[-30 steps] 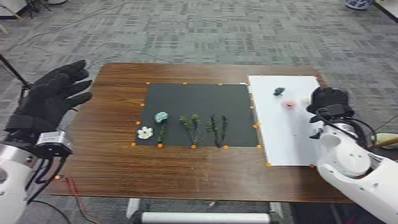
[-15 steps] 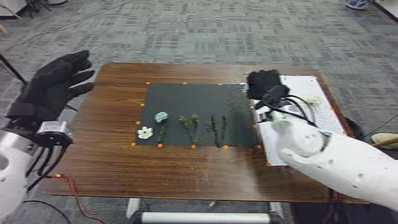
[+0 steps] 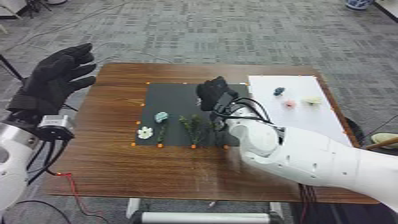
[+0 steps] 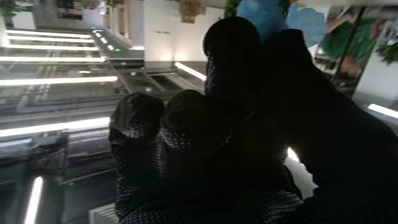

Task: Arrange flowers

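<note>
You have blue flower (image 4: 259, 15) pinched between finger and thumb of right hand (image 3: 213, 94), over dark mat (image 3: 173, 95); on mat you see pale blue flower (image 3: 161, 117), white flower (image 3: 145, 132), green stems (image 3: 188, 124); beside mat, white sheet (image 3: 306, 130) bears pink flower (image 3: 289, 104), cream flower (image 3: 312, 100); your left hand (image 3: 51, 82), fingers apart, off table's (image 3: 115, 170) left side.

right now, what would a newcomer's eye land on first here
Probably the right hand, black-gloved, over the right part of the dark mat, and the light blue petals by it in the right wrist view. Next, the left hand, raised off the table's left side, and the bright white sheet at the table's right.
</note>
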Robot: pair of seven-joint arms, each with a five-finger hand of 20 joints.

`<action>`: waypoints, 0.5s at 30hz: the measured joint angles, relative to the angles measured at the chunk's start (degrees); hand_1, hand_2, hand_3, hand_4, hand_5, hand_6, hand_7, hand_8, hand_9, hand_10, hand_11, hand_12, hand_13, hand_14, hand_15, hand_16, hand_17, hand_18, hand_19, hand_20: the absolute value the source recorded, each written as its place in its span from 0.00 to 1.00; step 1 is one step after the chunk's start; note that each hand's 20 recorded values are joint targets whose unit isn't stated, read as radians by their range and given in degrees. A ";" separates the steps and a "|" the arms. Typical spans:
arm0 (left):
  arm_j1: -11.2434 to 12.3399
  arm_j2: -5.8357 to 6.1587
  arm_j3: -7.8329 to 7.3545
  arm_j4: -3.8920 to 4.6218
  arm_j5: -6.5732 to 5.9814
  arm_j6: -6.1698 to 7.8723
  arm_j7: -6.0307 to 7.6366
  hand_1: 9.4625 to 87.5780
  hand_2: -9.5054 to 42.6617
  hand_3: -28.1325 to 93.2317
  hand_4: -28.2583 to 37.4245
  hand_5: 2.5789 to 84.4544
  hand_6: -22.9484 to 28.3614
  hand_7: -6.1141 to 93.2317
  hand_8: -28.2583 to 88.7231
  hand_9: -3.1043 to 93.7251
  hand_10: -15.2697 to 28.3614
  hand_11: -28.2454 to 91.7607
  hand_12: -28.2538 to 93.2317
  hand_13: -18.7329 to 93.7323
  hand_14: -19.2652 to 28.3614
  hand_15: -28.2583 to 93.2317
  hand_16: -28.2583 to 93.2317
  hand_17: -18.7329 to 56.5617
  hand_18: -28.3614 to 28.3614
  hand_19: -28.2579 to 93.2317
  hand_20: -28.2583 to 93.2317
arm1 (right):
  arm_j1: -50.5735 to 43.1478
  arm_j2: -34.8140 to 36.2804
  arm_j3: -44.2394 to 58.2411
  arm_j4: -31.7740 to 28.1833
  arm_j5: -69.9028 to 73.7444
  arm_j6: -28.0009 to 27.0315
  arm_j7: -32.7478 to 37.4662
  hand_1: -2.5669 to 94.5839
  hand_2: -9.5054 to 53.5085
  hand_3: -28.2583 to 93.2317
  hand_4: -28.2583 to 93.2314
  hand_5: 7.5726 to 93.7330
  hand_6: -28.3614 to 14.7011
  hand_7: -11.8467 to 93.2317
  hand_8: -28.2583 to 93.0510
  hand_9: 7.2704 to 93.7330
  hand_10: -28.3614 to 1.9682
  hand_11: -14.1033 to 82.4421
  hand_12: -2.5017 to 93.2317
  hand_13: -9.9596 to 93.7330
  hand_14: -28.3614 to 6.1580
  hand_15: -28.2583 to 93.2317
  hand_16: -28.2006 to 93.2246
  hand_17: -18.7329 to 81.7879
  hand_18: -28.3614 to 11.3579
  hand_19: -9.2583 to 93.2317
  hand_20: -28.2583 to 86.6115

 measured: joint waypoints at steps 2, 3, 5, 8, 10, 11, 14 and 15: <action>-0.16 0.10 0.23 0.01 0.00 -0.02 0.02 0.18 0.13 0.79 0.00 0.25 0.48 0.29 0.15 0.21 0.57 0.42 0.39 0.22 0.67 0.59 0.19 0.11 0.84 0.57 0.33 | 0.02 -1.47 -0.08 2.09 0.00 -0.51 -0.46 0.52 0.00 0.94 0.01 0.80 0.72 0.53 0.28 0.92 0.82 0.39 0.61 0.80 0.68 0.87 0.54 0.55 0.19 0.94 0.73; -0.24 0.12 0.35 0.02 0.00 -0.05 0.02 0.18 0.13 0.79 0.00 0.25 0.48 0.29 0.15 0.21 0.57 0.42 0.39 0.22 0.67 0.59 0.19 0.11 0.84 0.57 0.33 | 0.17 -2.13 -0.45 2.97 -0.01 -0.59 -0.40 0.52 0.00 0.94 0.01 0.80 0.72 0.53 0.28 0.92 0.82 0.39 0.61 0.80 0.68 0.87 0.54 0.55 0.19 0.94 0.73; -0.41 0.14 0.64 0.06 0.00 -0.13 0.02 0.18 0.13 0.79 0.00 0.25 0.48 0.29 0.15 0.21 0.57 0.42 0.39 0.22 0.67 0.59 0.19 0.11 0.84 0.57 0.33 | 0.92 -3.23 -2.23 4.18 -0.05 -0.60 0.25 0.52 0.00 0.94 0.01 0.80 0.72 0.53 0.27 0.92 0.82 0.39 0.61 0.80 0.68 0.87 0.54 0.55 0.19 0.94 0.73; -0.90 0.14 1.33 0.30 0.00 -0.30 0.02 0.18 0.13 0.79 0.00 0.25 0.48 0.29 0.15 0.21 0.57 0.42 0.39 0.22 0.67 0.59 0.19 0.11 0.84 0.57 0.33 | 1.78 -4.48 -4.66 4.87 -0.05 -0.69 1.75 0.52 0.00 0.94 0.00 0.80 0.72 0.53 0.27 0.92 0.82 0.39 0.61 0.80 0.68 0.87 0.55 0.55 0.19 0.94 0.73; -1.20 0.14 1.66 0.42 0.00 -0.46 0.02 0.18 0.13 0.79 0.00 0.25 0.48 0.29 0.15 0.21 0.57 0.42 0.39 0.22 0.67 0.59 0.19 0.11 0.84 0.57 0.33 | 1.74 -5.05 -4.87 4.97 -0.05 -0.91 2.13 0.52 0.00 0.94 0.00 0.80 0.72 0.53 0.27 0.92 0.82 0.39 0.61 0.80 0.68 0.87 0.55 0.55 0.19 0.94 0.73; -1.29 0.14 1.75 0.44 0.00 -0.52 0.02 0.18 0.13 0.79 0.00 0.25 0.48 0.29 0.15 0.21 0.57 0.42 0.39 0.22 0.67 0.59 0.19 0.11 0.84 0.57 0.33 | 1.73 -5.26 -4.88 4.97 -0.04 -0.94 2.24 0.52 0.00 0.94 0.00 0.80 0.72 0.53 0.27 0.92 0.81 0.39 0.61 0.79 0.68 0.87 0.55 0.55 0.19 0.94 0.73; -1.33 0.14 1.78 0.45 0.00 -0.58 0.05 0.18 0.13 0.79 0.00 0.25 0.48 0.29 0.15 0.21 0.57 0.42 0.39 0.22 0.67 0.59 0.19 0.11 0.84 0.57 0.33 | 1.85 -5.76 -5.41 4.90 -0.04 -0.94 2.49 0.52 0.00 0.94 0.00 0.80 0.71 0.53 0.26 0.92 0.81 0.39 0.61 0.79 0.67 0.87 0.55 0.54 0.19 0.94 0.73; -1.32 0.14 1.78 0.45 0.00 -0.58 0.07 0.18 0.13 0.79 0.00 0.25 0.48 0.29 0.15 0.21 0.57 0.42 0.39 0.22 0.67 0.59 0.19 0.11 0.84 0.57 0.33 | 1.99 -5.92 -5.78 4.88 -0.04 -0.94 2.53 0.52 0.00 0.94 0.00 0.80 0.72 0.53 0.26 0.92 0.81 0.39 0.61 0.79 0.67 0.87 0.55 0.54 0.19 0.94 0.74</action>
